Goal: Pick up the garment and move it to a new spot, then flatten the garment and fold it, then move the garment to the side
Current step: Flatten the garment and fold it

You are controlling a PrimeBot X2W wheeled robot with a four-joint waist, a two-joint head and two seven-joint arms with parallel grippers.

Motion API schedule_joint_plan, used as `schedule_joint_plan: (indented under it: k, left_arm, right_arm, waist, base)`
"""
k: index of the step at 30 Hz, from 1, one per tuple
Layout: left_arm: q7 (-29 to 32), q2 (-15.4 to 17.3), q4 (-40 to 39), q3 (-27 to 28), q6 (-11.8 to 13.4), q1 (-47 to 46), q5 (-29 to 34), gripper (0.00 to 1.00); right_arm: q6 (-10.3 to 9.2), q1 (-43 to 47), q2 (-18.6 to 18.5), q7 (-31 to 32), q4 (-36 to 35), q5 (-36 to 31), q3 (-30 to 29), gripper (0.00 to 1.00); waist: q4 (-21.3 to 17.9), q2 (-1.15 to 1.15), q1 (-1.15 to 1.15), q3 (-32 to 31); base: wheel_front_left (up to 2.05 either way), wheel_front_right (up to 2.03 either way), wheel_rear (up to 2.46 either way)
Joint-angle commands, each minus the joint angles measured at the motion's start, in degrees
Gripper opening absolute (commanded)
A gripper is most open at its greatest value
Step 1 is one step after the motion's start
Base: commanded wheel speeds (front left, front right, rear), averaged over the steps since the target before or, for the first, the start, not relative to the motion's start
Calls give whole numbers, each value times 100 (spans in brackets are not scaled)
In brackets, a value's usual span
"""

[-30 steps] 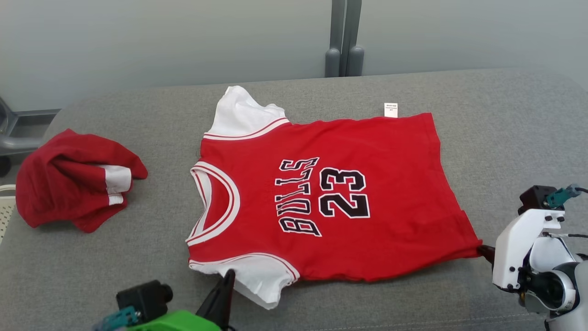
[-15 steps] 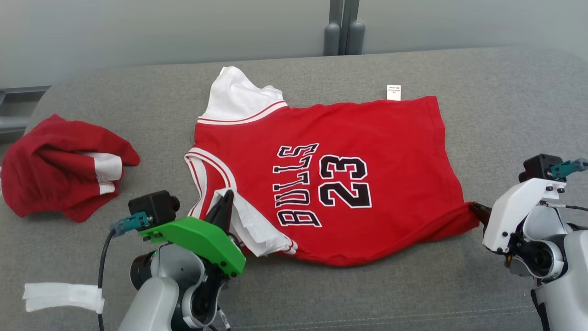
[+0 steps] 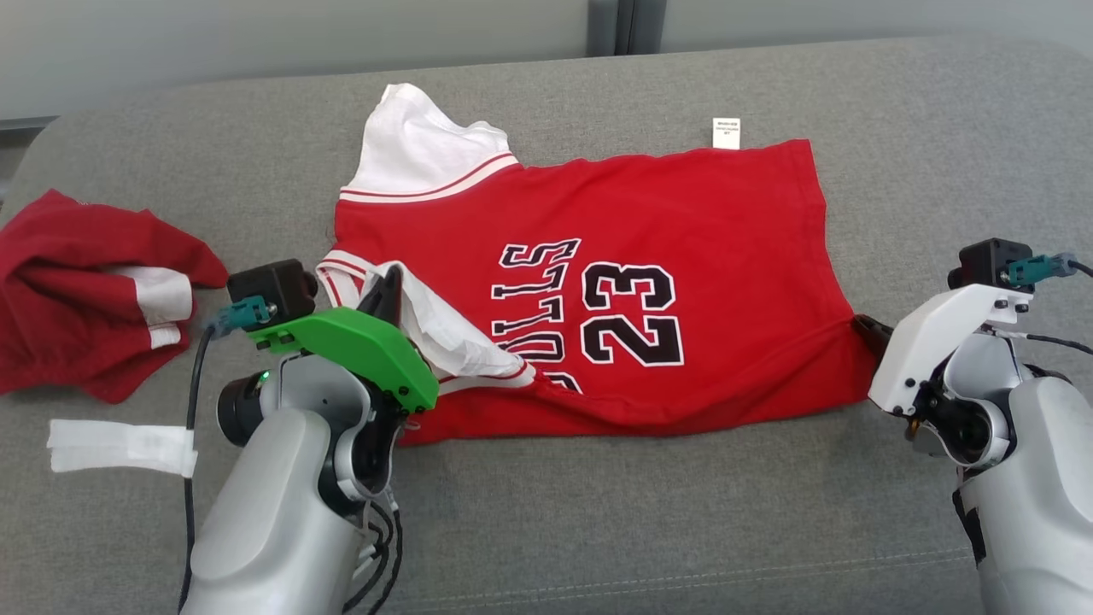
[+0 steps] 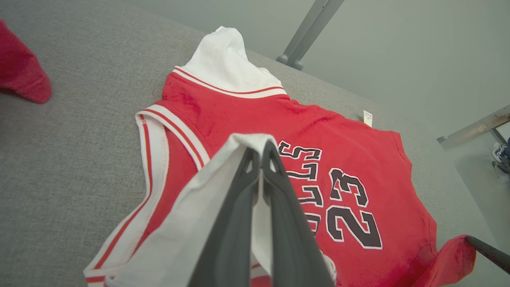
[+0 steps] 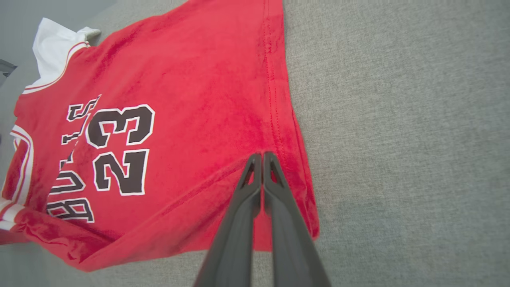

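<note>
**Both grippers pinch the jersey**

The left gripper is closed tight on the near white sleeve, which it holds lifted over the collar. The right gripper is clamped on the near hem corner. The red Bulls 23 jersey lies on the grey cushion with its near edge raised. A crumpled red garment sits well apart, to its left.

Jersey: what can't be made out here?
Head view: tag print, too small to read.
Head view: jersey lettering, partly covered by the folded white sleeve.
Head view: crumpled red garment, cut by the left edge.
Right wrist view: hem under the right gripper, hidden by its fingers.
</note>
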Motion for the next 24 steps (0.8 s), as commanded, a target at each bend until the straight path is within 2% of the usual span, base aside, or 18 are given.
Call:
schedule_joint_plan:
  k: [1, 10, 24]
  left_arm:
    - [-52, 49, 63, 3, -32, -148, 57, 0]
    - [-274, 42, 738, -65, -88, -703, 215, 0]
    - [-568, 81, 1417, -59, -193, -1126, 256, 0]
  right_arm:
    - [0, -79, -5, -93, 43, 2, 11, 0]
    - [0, -447, 14, -520, 710, -223, -47, 0]
    - [0, -737, 8, -981, 1238, -297, -70, 0]
  waist:
    - [-30, 0, 0, 46]
    - [-56, 0, 0, 222]
    - [-73, 0, 0, 311]
  base:
    - [0, 0, 0]
    - [0, 0, 0]
    - [0, 0, 0]
